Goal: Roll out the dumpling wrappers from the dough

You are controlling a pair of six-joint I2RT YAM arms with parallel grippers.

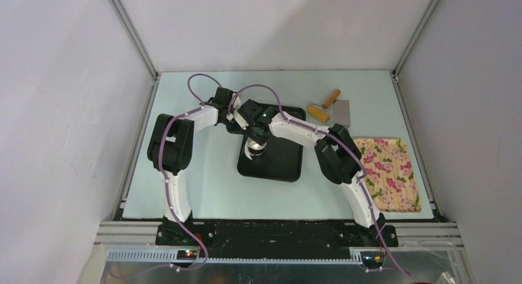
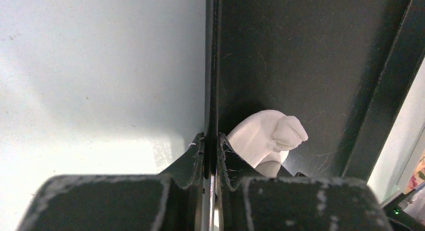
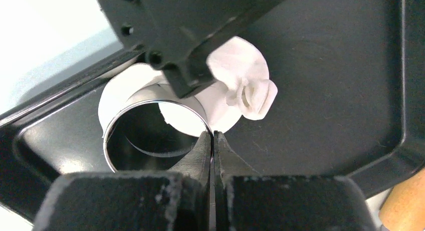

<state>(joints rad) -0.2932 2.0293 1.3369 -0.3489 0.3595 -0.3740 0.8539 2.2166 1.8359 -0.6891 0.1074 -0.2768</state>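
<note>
The right gripper [image 3: 213,137] has its fingers pressed together on the thin wall of a round steel ring [image 3: 140,147], pinching the rim on the side nearest the wrist camera. The ring is held up at the edge of the dough [image 3: 240,75], which lies flattened and white inside the black tray [image 3: 326,90], near its left rim. The dough spreads out past the ring on the far side, and a small torn curl sticks up at its right edge. The left gripper [image 2: 210,139] is clamped on that left rim, one finger outside on the worktop [image 2: 75,65] side and the other inside. From its wrist view the dough shows just beside the inner finger. Seen from above, both arms meet over the tray's far left part, near the middle of the worktop. Beyond the tray's far right corner lies a wooden roller [image 1: 320,111] touching a grey flat piece [image 1: 342,113]. A flowered mat [image 1: 388,173] lies along the right side, well apart from the tray.
</note>
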